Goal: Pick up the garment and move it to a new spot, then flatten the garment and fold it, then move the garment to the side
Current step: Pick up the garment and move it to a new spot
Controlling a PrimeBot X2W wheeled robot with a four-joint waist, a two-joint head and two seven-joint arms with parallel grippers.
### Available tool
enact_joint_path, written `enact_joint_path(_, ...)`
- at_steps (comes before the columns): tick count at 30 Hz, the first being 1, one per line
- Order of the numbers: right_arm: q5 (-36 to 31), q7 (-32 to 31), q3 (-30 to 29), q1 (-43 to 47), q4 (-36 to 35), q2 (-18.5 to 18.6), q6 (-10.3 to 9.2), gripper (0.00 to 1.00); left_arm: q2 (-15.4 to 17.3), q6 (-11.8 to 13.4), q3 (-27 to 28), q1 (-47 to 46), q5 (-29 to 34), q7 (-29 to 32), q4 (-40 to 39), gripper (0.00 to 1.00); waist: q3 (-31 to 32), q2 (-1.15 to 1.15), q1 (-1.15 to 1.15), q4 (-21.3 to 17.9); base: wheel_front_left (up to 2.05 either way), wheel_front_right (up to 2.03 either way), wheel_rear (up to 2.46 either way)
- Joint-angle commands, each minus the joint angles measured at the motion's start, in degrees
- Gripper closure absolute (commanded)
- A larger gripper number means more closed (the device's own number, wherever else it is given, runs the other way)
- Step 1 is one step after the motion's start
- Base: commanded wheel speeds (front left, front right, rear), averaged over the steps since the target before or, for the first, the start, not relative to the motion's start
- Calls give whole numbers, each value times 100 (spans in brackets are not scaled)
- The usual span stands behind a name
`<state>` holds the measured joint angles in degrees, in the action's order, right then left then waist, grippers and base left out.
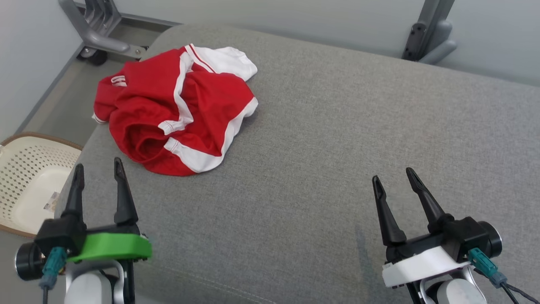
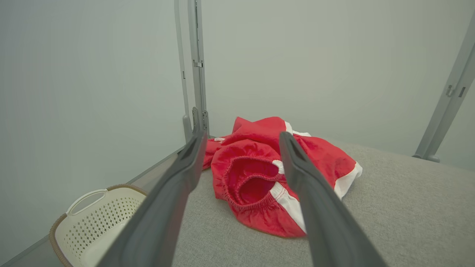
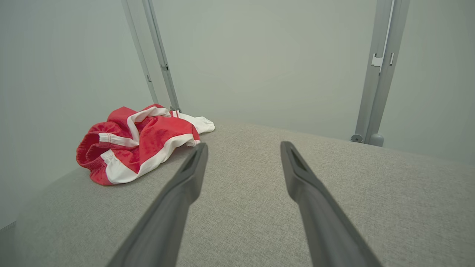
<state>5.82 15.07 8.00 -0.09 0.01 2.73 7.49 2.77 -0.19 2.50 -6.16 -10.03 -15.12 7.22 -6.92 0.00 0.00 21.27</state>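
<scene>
One crumpled red-and-white garment (image 1: 177, 109)

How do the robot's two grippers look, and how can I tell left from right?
Each has two long, dark, tapering fingers on a black body, with a teal plug and a dark cable. The left gripper carries a green plate; the right gripper carries a white plate.

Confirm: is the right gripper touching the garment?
Apart. The head view shows the open right gripper well clear of the garment, with a wide stretch of bare cushion between them.
</scene>
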Motion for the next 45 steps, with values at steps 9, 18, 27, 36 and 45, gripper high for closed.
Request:
enact_joint_path(9,-109,19,13,-326,37,224,0,0,22,-358,616,-1324,-200,-2,821,0,-1094,0,0,-313,0,0,0)
enact_joint_path(18,8,18,-145,-553,117,392,0,0,93,-660,925,-2444,-307,-2,2212,0,-1550,0,0,-399,0,0,0)
enact_joint_path(27,213,18,2,-800,200,388,0,0,549,-713,873,-3770,-546,171,4324,0,-1813,0,0,-541,0,0,0)
enact_joint_path(36,338,19,-23,-855,277,412,0,0,798,-650,668,-4646,-504,1269,5805,0,-1951,0,0,-600,0,0,0)
enact_joint_path(45,380,18,41,-1004,378,404,0,0,776,-708,391,-4886,-520,2430,6478,0,-2052,0,0,-563,0,0,0)
